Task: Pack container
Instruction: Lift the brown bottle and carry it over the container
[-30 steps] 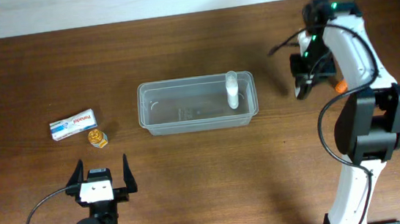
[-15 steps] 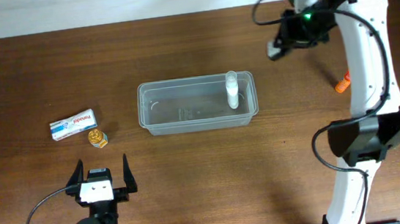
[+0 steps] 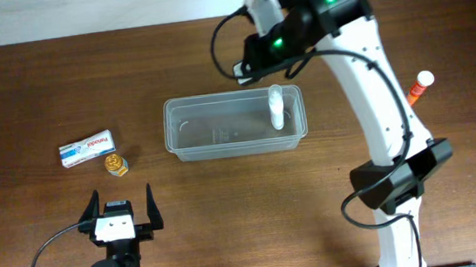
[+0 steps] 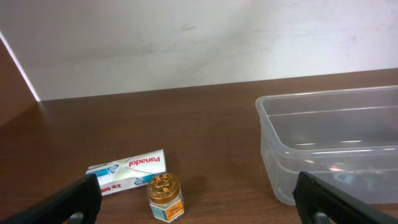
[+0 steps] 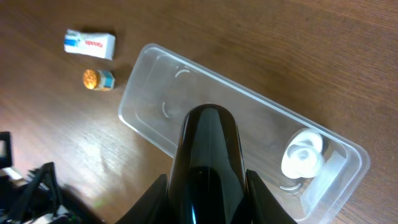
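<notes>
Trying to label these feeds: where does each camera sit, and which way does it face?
Overhead: above the table, looking straight down; the open left gripper and the right arm show.
Left wrist: low near the tabletop, facing level toward the wall past the Panadol box and gold-lidded jar; its open fingertips show at the bottom corners.
Right wrist: high up, angled down onto the container; the right gripper holds a glossy black object.
Shared: all three see the container, box and jar.
</notes>
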Motion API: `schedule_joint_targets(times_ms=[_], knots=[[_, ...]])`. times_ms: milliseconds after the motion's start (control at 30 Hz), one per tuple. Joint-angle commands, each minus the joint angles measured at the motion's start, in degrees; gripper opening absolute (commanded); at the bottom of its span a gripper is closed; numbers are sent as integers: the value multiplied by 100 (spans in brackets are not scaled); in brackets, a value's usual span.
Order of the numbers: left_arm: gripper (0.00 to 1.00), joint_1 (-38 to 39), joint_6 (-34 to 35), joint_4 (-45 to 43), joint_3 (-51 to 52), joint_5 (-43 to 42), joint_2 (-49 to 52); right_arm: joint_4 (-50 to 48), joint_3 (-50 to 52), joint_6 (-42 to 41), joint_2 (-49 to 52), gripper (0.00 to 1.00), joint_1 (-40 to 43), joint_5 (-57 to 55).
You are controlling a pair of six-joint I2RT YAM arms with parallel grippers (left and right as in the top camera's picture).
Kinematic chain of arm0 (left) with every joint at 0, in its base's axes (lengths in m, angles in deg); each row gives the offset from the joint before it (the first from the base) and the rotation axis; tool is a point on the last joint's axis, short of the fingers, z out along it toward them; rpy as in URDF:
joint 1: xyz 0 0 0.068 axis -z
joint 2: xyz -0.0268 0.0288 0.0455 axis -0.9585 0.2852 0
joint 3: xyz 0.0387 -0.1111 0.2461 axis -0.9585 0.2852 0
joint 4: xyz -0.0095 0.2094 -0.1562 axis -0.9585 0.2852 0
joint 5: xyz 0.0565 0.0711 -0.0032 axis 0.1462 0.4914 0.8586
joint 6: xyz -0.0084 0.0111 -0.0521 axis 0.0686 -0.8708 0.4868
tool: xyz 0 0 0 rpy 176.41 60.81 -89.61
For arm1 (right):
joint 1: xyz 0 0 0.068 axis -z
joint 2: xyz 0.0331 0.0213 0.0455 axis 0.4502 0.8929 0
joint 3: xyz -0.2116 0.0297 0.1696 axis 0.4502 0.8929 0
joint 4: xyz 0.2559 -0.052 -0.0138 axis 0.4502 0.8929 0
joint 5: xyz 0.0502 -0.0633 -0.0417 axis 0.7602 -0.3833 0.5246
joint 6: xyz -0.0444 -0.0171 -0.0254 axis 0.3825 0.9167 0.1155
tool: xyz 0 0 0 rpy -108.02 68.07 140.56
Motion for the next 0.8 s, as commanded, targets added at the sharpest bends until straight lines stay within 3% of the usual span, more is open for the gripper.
schedule_joint_targets(times_ms=[0,767], knots=[[99,22,-92,26,15,-7,-46,-28,68,-219,-74,27,-184,-664],[99,22,-92,26,15,-7,-46,-1482,2503,-802,-74,26,-293,-1211]])
